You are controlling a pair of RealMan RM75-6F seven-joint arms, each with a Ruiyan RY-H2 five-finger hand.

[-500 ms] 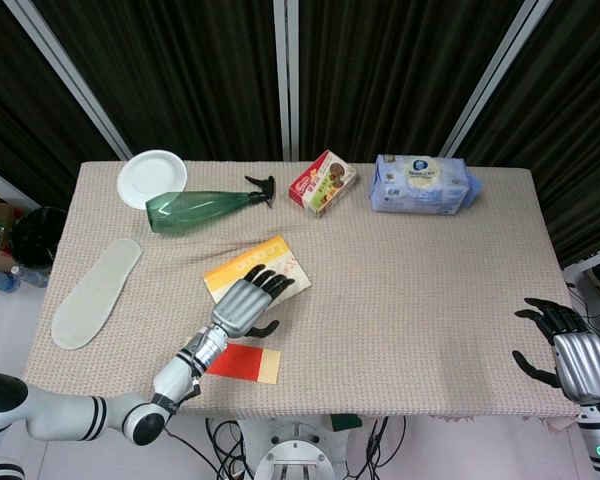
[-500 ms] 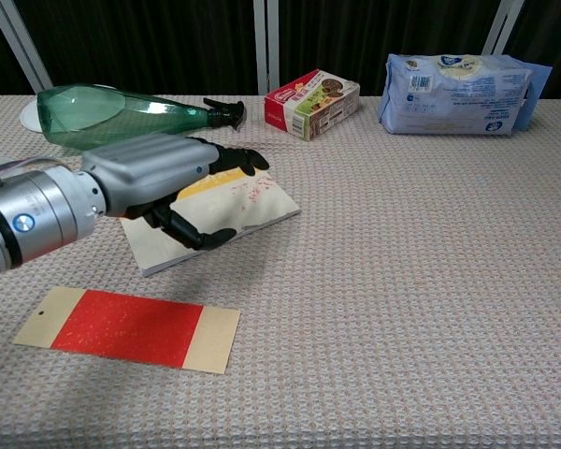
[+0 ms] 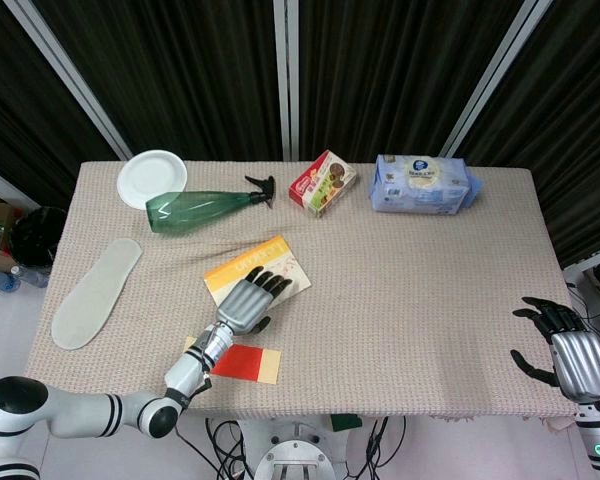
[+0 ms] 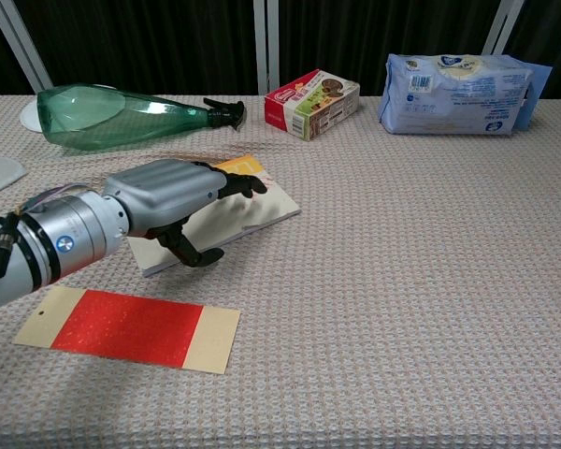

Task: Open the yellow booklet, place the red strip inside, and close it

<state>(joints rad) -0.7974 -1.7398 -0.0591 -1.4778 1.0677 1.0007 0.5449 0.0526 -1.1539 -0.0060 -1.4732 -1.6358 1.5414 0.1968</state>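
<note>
The yellow booklet (image 3: 272, 260) (image 4: 262, 201) lies closed on the cloth, left of the table's middle. My left hand (image 3: 248, 303) (image 4: 173, 201) lies over its near left part, fingers stretched across the cover, holding nothing. The red strip (image 3: 246, 362) (image 4: 127, 326), red with pale ends, lies flat close to the front edge, just beneath my left forearm. Off the table's right front corner my right hand (image 3: 570, 352) hangs with fingers apart, holding nothing; the chest view does not show it.
A green spray bottle (image 3: 202, 209) (image 4: 112, 115) lies behind the booklet. A white plate (image 3: 152, 178), a snack box (image 3: 323, 183) (image 4: 312, 103) and a blue tissue pack (image 3: 421, 184) (image 4: 460, 80) line the back. A pale insole (image 3: 97, 292) lies at the left.
My left hand has dropped lower over the booklet. The booklet, the strip and my right hand have not moved.
</note>
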